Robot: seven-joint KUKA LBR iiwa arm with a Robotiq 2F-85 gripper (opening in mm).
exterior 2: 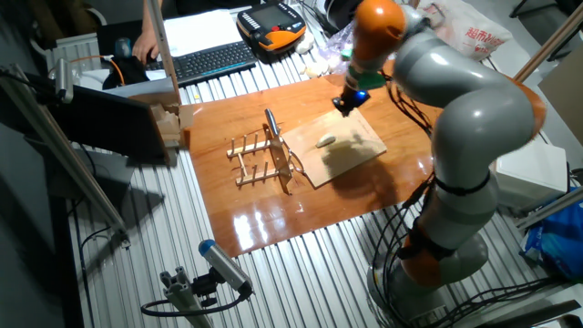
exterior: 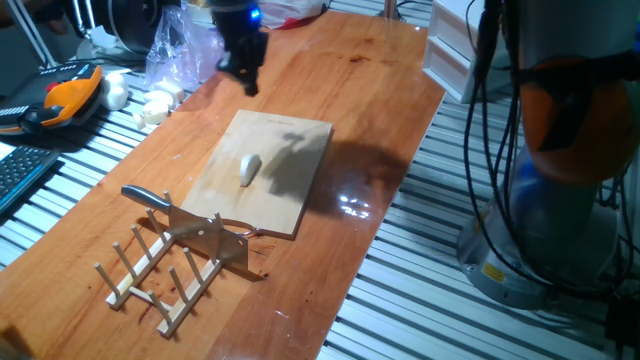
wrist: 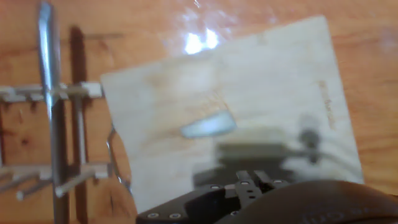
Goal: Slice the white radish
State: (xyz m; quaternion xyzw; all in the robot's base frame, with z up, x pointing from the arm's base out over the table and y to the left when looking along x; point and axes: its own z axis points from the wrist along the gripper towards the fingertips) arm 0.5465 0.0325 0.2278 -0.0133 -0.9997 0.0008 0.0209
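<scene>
The white radish (exterior: 248, 168) is a small pale oblong chunk lying near the middle of the wooden board (exterior: 290, 195). It also shows as the radish (exterior 2: 326, 140) on the board (exterior 2: 357, 155), and blurred as the radish (wrist: 208, 126) in the hand view. A knife (exterior: 150, 199) rests across a wooden peg rack (exterior: 160, 280) at the board's near end, seen also as the knife (exterior 2: 271, 123) and the knife (wrist: 48, 93). My gripper (exterior: 249, 86) hangs above the board, its dark fingers tapering together with nothing in them; the gripper (exterior 2: 343, 107) is well above the radish.
Bigger white lumps (exterior: 155, 105) and a crumpled plastic bag (exterior: 180, 45) lie at the table's far left. An orange teach pendant (exterior: 65, 100) and a keyboard (exterior: 20, 170) sit left of the table. The arm's base (exterior: 560, 150) and cables stand to the right.
</scene>
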